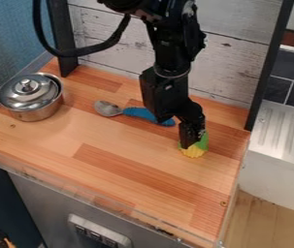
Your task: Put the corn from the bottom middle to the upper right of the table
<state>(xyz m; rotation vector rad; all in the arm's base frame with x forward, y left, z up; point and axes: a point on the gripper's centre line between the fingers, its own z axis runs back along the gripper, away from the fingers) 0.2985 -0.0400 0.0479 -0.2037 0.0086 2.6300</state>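
In the camera view, the black arm [169, 53] comes in from the top edge and hangs down over the right part of the wooden tabletop [123, 150]. A black cable [84, 51] loops out to its left. The hand [192, 141] points down at the corn [193, 152], covering part of it; whether it is clenched on the corn or released cannot be told. The corn lies toward the right side of the tabletop, about midway between back and front, its yellow kernels toward the front and its green husk toward the back.

Behind and to the left of the corn is a spoon [136, 112], its metal bowl to the left and its blue handle passing partly behind the arm. At the far left sits a metal pot [38, 115] with a knobbed lid [26, 97] on top. White planks [104, 34] stand along the back.
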